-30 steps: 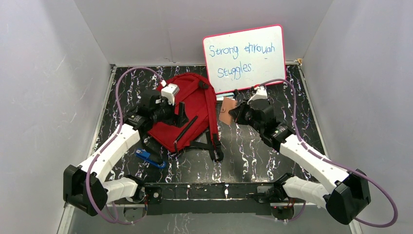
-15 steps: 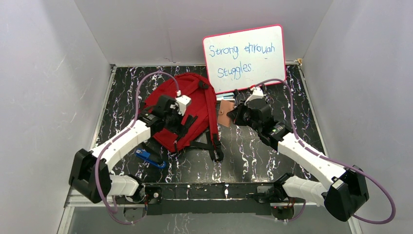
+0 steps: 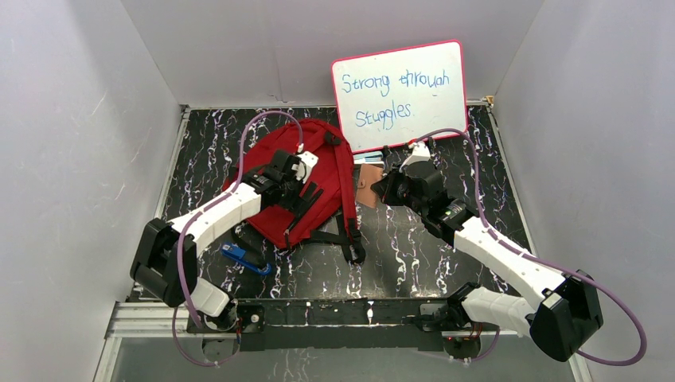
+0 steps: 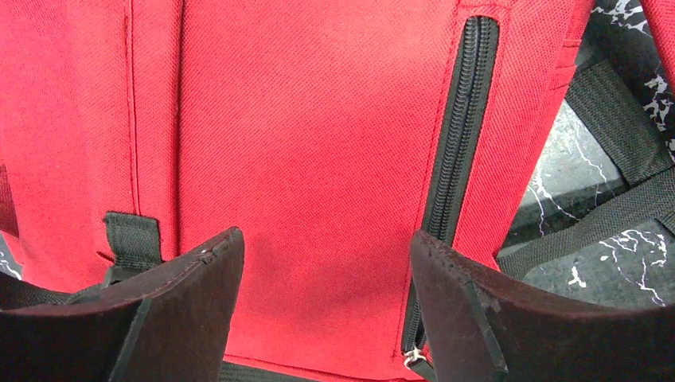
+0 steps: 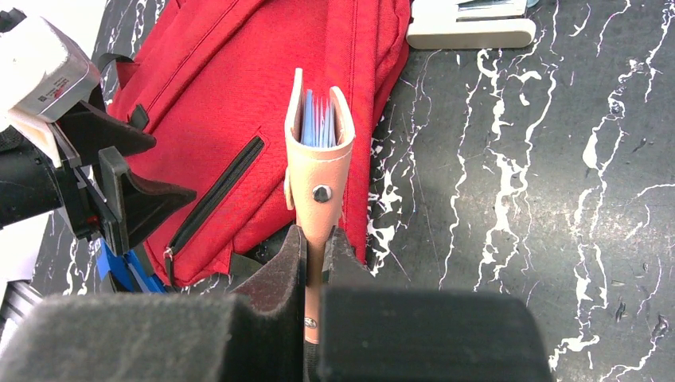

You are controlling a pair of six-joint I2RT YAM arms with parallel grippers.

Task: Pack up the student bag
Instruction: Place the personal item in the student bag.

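Top view: my left gripper (image 3: 306, 196) has swung right over the student bag (image 3: 318, 143), lying far left-centre. Left wrist: jaws spread wide above red fabric beside the zipper (image 4: 462, 135). Right wrist: right gripper (image 5: 316, 239) stays clenched on the tan wallet (image 5: 318, 159), right of the bag.

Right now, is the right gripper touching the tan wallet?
Touching. The right wrist view shows the right gripper with its jaws closed on the lower end of the tan wallet, with no gap.
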